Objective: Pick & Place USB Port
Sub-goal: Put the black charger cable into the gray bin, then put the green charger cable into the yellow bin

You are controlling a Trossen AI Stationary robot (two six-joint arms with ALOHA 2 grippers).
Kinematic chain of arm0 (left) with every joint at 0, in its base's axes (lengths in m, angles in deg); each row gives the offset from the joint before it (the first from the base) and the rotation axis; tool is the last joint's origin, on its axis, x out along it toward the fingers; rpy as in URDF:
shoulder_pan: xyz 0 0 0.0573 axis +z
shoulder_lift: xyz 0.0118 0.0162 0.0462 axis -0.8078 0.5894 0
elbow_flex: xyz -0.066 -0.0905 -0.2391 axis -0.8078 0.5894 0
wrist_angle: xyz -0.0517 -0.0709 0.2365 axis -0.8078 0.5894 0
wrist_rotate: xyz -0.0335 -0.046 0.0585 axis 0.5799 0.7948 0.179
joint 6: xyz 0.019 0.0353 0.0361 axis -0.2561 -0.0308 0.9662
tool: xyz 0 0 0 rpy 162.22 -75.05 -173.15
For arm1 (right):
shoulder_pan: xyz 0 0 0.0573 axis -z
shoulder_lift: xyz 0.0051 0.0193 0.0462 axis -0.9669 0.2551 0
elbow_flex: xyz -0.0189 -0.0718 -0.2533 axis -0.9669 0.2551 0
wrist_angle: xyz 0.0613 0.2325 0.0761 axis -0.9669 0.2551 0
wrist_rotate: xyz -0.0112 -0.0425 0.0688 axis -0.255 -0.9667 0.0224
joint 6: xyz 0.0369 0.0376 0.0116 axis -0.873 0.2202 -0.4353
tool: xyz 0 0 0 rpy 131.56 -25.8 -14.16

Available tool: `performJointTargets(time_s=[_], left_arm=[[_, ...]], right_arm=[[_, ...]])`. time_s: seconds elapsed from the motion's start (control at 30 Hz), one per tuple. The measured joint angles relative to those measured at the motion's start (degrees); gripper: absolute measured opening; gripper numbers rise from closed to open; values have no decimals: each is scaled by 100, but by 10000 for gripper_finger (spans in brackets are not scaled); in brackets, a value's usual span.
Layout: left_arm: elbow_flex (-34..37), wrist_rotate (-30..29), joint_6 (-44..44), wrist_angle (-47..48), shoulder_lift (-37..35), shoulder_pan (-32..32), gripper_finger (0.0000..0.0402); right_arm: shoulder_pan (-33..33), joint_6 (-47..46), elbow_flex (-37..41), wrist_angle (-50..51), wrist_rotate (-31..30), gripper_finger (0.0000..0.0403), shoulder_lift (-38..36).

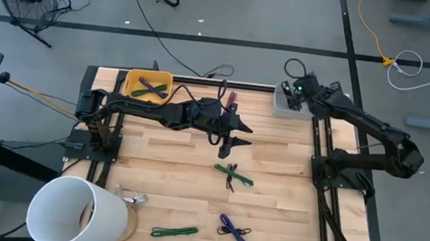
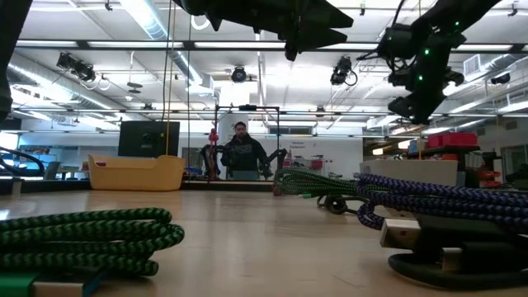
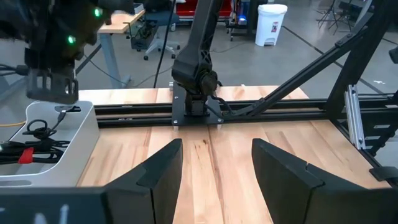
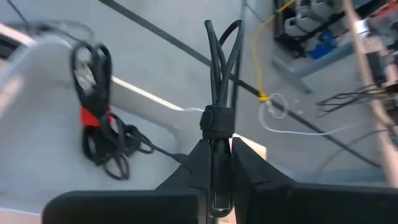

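Observation:
My right gripper hovers over the white bin at the table's far right and is shut on a black bundled cable. Another black cable with a red tie lies in that bin. My left gripper is open, above bare wood at mid-table, touching nothing. A green cable, a blue cable and a second green cable lie flat on the table. The yellow bin at the far left holds more cables. My right gripper pinches the black cable bundle between its two fingers, just behind the strap wrapped round it. The bundle runs along the fingers, and its looped end sticks out past the tips. It is lifted clear above the white bin.
A large white roll stands at the near left corner. Black rails run beside each arm's base. Bare wood lies between my left gripper and the right rail. In the low view, the blue cable's plug is in the foreground and a person is beyond the table.

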Motion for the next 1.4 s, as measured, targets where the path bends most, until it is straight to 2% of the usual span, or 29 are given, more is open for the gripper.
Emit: performJointTargets(time_s=[0.1,0.43,0.63,0.87,0.93,1.17,1.27,1.4], left_arm=[[0,0,-1,9,0,1,197],[1,0,-2,101,2,1,197],[2,0,-8,104,0,1,197],[2,0,-15,104,2,0,197],[2,0,-15,105,2,1,197],[2,0,-15,104,0,0,197],[2,0,-15,106,0,0,197],[3,0,-15,144,2,1,197]], right_arm=[[-54,70,163,-137,-285,23,136],[-85,308,927,-918,-449,23,322],[-93,548,1383,-1595,-438,23,320],[-137,625,1683,-1845,-322,24,320],[-137,601,1723,-1854,-253,48,320],[-137,542,1775,-1982,-247,175,318],[-137,484,1775,-2073,-275,202,318],[-139,369,1774,-2162,-215,212,318]])
